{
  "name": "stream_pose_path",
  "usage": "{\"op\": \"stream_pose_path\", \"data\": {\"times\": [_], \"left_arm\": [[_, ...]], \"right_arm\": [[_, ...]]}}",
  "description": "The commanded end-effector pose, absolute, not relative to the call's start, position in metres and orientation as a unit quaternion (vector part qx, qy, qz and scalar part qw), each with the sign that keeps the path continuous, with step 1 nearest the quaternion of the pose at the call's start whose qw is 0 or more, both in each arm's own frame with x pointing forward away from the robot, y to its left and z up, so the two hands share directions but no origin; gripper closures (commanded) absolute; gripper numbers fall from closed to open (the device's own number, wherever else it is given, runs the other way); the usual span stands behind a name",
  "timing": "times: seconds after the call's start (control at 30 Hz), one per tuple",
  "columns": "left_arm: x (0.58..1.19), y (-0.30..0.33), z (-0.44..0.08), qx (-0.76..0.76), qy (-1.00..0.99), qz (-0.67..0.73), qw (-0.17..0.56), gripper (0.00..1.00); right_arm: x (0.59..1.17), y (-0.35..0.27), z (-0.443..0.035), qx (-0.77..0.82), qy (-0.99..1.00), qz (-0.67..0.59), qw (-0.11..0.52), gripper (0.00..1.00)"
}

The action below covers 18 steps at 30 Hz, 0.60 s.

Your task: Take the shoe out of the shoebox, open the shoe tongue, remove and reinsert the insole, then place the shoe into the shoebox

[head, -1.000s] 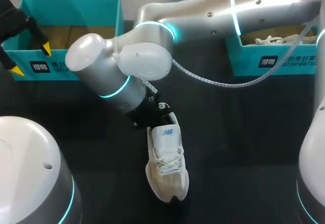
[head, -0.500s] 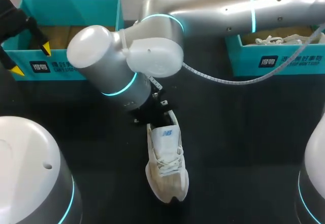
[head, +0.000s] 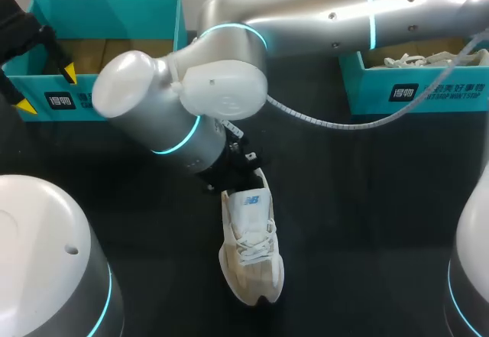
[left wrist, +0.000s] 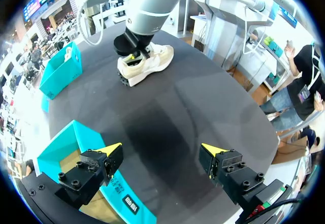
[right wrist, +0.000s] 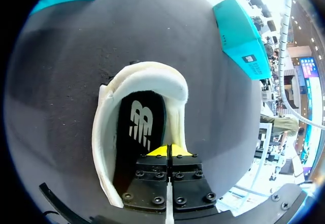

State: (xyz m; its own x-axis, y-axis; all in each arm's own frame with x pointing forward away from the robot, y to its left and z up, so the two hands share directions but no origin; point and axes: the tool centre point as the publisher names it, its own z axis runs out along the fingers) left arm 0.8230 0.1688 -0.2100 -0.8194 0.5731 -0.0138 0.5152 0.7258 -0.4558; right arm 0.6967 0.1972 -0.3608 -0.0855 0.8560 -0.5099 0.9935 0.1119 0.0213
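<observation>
Lying on its sole near the middle of the black worktop (head: 367, 199), well apart from both boxes, the cream-white lace-up sneaker (head: 248, 249) points its toe towards the robot's side and its heel towards the far edge. In the right wrist view its mouth is open, a thick white padded rim curving around it, and the black insole with a white logo (right wrist: 139, 120) lies flat inside. The right end effector (right wrist: 166, 150) reaches down to that mouth, its two yellow tips pressed together with no gap between them and sitting at its rim by the top of the tongue, well above the insole; whether they pinch anything cannot be told. From above, the silver right arm with cyan light rings (head: 221, 92) comes in from the right, crosses past the middle and covers the sneaker's heel end with its wrist, and a grey ribbed cable (head: 321, 123) sags from it above the worktop. The left end effector (left wrist: 161, 150) hangs at the far left with its fingers spread wide and nothing between them, one finger by the front wall of the open teal cardboard shoebox with a brown inside (head: 107, 16). At the far right stands a second teal box (head: 412, 85), with white laces (head: 412, 60) showing over its rim.
</observation>
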Motion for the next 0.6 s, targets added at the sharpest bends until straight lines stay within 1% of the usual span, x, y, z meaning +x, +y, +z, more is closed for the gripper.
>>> {"op": "stream_pose_path", "data": {"times": [0.03, 0.27, 0.47, 0.6], "left_arm": [[0.824, 0.17, -0.209, -0.294, -0.927, 0.225, 0.066, 0.0], [0.824, 0.17, -0.209, -0.294, -0.927, 0.225, 0.066, 0.0], [0.824, 0.17, -0.209, -0.294, -0.927, 0.225, 0.066, 0.0], [0.824, 0.17, -0.209, -0.294, -0.927, 0.225, 0.066, 0.0]], "right_arm": [[0.694, 0.199, -0.378, 0.788, 0.544, -0.143, 0.251, 1.0], [0.695, 0.187, -0.4, 0.799, 0.534, -0.15, 0.23, 1.0], [0.699, 0.188, -0.414, 0.805, 0.553, -0.125, 0.175, 1.0], [0.698, 0.195, -0.409, 0.805, 0.564, -0.1, 0.155, 1.0]]}}
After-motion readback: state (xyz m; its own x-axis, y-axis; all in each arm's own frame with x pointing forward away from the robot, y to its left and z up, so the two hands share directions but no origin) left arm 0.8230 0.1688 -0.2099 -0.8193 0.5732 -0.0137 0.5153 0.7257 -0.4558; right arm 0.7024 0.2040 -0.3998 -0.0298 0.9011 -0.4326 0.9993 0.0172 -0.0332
